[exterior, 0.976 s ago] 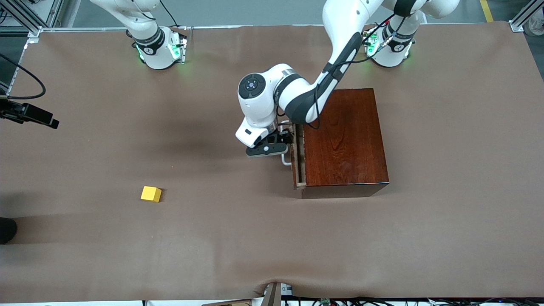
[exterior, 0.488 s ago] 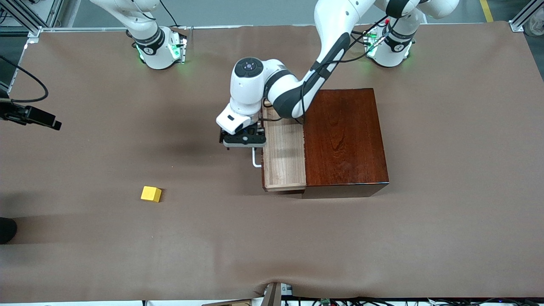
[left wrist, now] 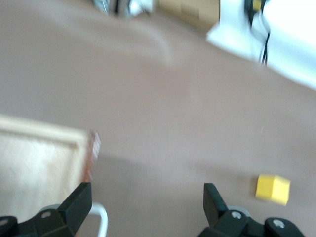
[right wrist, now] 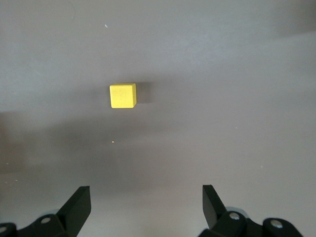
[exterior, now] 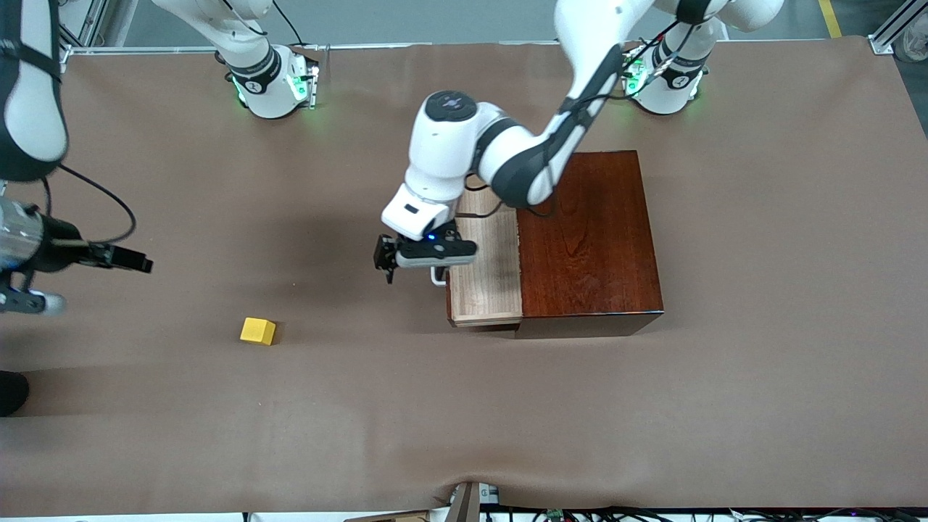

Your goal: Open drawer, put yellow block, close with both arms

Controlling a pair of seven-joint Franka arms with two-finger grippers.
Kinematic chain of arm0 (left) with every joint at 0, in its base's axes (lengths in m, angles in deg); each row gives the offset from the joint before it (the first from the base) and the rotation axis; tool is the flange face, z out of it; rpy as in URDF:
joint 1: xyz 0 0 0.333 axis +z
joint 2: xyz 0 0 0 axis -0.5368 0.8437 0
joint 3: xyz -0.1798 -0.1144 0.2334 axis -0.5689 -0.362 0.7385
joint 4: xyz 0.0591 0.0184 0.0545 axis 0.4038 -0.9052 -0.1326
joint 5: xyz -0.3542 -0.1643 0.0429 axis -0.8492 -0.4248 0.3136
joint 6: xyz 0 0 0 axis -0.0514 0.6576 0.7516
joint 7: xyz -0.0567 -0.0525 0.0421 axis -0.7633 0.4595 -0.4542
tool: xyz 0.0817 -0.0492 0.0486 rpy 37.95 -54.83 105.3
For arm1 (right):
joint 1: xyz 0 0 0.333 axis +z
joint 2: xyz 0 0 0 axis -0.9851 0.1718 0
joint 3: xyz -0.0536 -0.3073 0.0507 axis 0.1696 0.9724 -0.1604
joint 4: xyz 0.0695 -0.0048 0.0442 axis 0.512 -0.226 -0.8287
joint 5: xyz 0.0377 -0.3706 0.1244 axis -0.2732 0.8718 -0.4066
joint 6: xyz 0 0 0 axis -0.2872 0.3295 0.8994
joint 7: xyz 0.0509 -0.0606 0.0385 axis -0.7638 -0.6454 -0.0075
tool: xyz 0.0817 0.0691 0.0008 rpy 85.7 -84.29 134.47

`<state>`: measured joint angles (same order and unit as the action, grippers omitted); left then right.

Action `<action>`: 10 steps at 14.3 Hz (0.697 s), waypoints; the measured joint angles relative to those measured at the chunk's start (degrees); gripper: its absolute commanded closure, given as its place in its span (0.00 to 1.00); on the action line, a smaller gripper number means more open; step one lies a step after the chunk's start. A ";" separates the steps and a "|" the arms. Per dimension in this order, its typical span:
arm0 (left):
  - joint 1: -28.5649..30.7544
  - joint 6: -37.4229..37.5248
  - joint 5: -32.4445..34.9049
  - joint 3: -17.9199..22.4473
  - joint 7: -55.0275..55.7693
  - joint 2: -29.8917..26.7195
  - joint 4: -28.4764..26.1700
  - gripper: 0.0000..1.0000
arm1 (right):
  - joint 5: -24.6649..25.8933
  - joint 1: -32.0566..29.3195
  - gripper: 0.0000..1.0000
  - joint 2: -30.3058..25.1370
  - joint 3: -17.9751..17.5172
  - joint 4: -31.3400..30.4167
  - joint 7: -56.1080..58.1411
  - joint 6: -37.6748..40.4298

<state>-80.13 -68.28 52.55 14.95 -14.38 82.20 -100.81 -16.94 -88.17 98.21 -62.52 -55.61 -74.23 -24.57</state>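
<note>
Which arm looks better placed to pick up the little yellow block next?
The right one, probably. The right gripper hangs open over the bare table near the yellow block, which sits in its wrist view. The left gripper is open by the drawer handle, farther from the block.

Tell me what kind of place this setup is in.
Most likely a robotics lab test bench. Two white arms are bolted along one edge of a table covered in brown sheeting, with aluminium framing at its corners and cables along the edges. The only props are a yellow block and a drawer box.
</note>
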 measured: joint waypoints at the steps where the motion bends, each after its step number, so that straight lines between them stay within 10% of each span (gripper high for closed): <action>1: 2.15 0.31 0.00 0.26 0.00 -1.47 0.00 0.00 | 0.00 0.54 0.00 1.17 -0.01 -0.04 0.00 -0.27; 10: 21.00 1.57 0.00 0.21 -4.46 -4.35 -0.91 0.00 | 0.01 3.95 0.00 15.13 -0.01 -5.01 -0.03 -21.40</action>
<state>-59.13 -66.71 52.55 15.16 -18.84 77.85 -101.72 -16.93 -84.22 113.34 -62.54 -60.63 -74.26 -45.97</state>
